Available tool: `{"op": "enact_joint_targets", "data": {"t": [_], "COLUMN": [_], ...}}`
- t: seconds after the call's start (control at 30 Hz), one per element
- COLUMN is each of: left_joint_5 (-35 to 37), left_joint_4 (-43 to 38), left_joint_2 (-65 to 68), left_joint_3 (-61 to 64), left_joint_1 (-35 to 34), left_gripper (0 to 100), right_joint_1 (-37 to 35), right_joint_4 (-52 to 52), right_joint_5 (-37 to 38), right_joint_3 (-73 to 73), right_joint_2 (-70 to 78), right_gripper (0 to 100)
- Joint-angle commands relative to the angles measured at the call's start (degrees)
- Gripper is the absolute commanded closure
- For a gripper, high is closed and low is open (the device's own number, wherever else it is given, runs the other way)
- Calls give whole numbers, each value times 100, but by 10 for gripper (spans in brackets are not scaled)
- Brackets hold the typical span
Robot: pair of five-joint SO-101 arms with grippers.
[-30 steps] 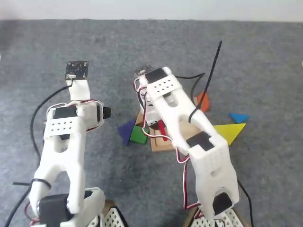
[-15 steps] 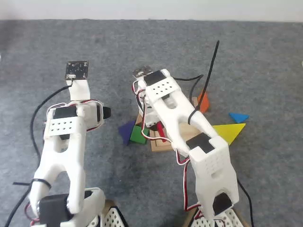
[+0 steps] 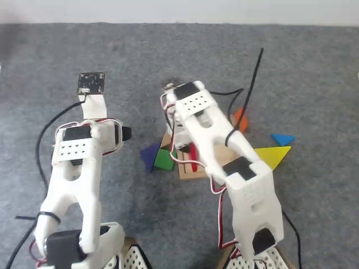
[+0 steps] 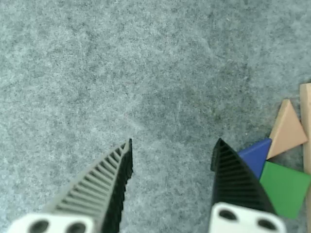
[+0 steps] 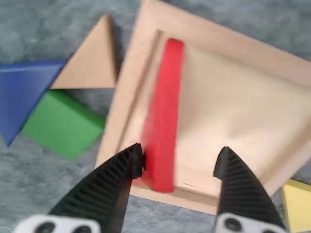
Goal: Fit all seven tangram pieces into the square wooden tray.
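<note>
The square wooden tray (image 5: pixel 228 53) lies under my right gripper (image 5: pixel 180 151), which is open just above it. A red piece (image 5: pixel 165 126) stands on edge along one inner wall of the tray, between the fingers and close to one of them. Beside the tray lie a tan triangle (image 5: pixel 92 63), a blue piece (image 5: pixel 29 92) and a green square (image 5: pixel 60 124). In the high view the red piece (image 3: pixel 192 157) shows beneath the right arm, with the green square (image 3: pixel 164 159) next to it. My left gripper (image 4: pixel 173 143) hangs open over bare carpet, near the blue piece (image 4: pixel 256 154).
A yellow triangle (image 3: pixel 273 155), a small blue triangle (image 3: pixel 282 138) and an orange piece (image 3: pixel 240 119) lie on the carpet to the right of the tray (image 3: pixel 190 171). A black cable (image 3: pixel 249 89) rises from the right arm. Open grey carpet (image 3: pixel 140 56) stretches across the back.
The right arm swayed slightly left and back over the tray, and the red piece shifted a little with it. The left arm stayed still.
</note>
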Motion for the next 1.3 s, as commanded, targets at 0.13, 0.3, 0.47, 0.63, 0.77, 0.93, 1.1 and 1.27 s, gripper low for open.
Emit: {"op": "enact_joint_targets", "data": {"t": [0.13,0.3,0.47,0.63,0.77,0.93,1.1,1.27], "left_joint_5": [35,35,35,35,35,35,35,35], "left_joint_4": [-88,-88,-88,-97,-97,-97,-97,-105], "left_joint_2": [-26,-26,-26,-26,-26,-26,-26,-26], "left_joint_3": [-40,-40,-40,-40,-40,-40,-40,-40], "left_joint_1": [9,9,9,18,18,18,18,18], "left_gripper": [742,742,742,742,742,742,742,742], "right_joint_1": [479,453,699,365,-145,-488,-708,-1174], "right_joint_4": [-4,-215,-585,-215,-136,-136,-57,13], "right_joint_5": [202,202,220,290,360,299,185,176], "right_joint_3": [-44,-62,-79,-70,-70,-70,-70,-79], "right_joint_2": [-75,374,558,593,558,585,541,541], "right_gripper": [745,745,745,745,745,745,745,745]}}
